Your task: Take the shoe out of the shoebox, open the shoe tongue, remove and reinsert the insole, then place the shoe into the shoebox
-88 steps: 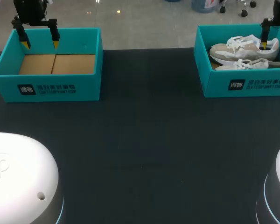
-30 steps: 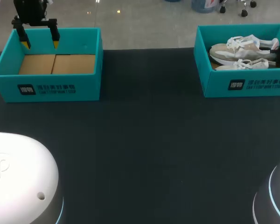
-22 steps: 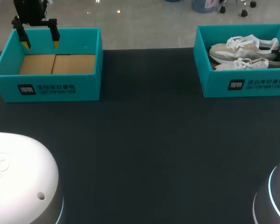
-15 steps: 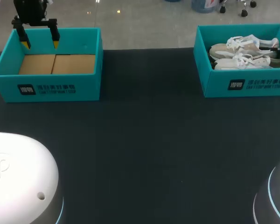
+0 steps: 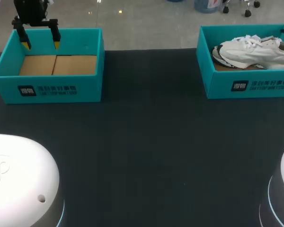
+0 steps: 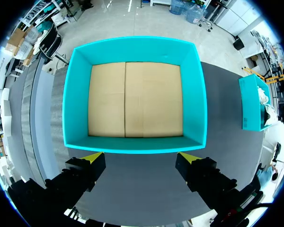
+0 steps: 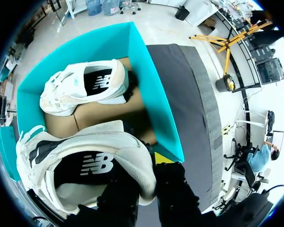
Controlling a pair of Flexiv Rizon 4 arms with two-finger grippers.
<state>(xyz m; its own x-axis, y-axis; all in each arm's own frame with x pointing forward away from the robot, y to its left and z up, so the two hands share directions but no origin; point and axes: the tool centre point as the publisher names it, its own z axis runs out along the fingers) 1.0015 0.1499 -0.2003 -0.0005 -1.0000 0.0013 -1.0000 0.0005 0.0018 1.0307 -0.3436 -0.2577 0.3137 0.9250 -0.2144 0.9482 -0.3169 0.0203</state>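
A white shoe (image 5: pixel 253 49) hangs tilted just above the right teal shoebox (image 5: pixel 246 86), toe toward the table's middle. My right gripper (image 7: pixel 146 182) is shut on its heel collar, one finger inside the shoe (image 7: pixel 85 161) and one outside. A second white shoe (image 7: pixel 85 87) lies on the box's cardboard floor ahead of the gripper; the head view hides it behind the lifted one. My left gripper (image 5: pixel 40 45) stands open over the near side of the left teal shoebox (image 5: pixel 47 87), which holds nothing. In the left wrist view the left gripper (image 6: pixel 139 158) is just short of that box's wall (image 6: pixel 132 144).
The two boxes stand at the far corners of the black table (image 5: pixel 146 142). The right box's teal wall (image 7: pixel 154 94) rises close beside the held shoe's heel. White robot housings (image 5: pixel 19 179) fill the near corners of the head view.
My right gripper has shut on the nearer shoe's heel and raised it, so the shoe now sits higher and tilted over the other shoe. The left arm has not moved.
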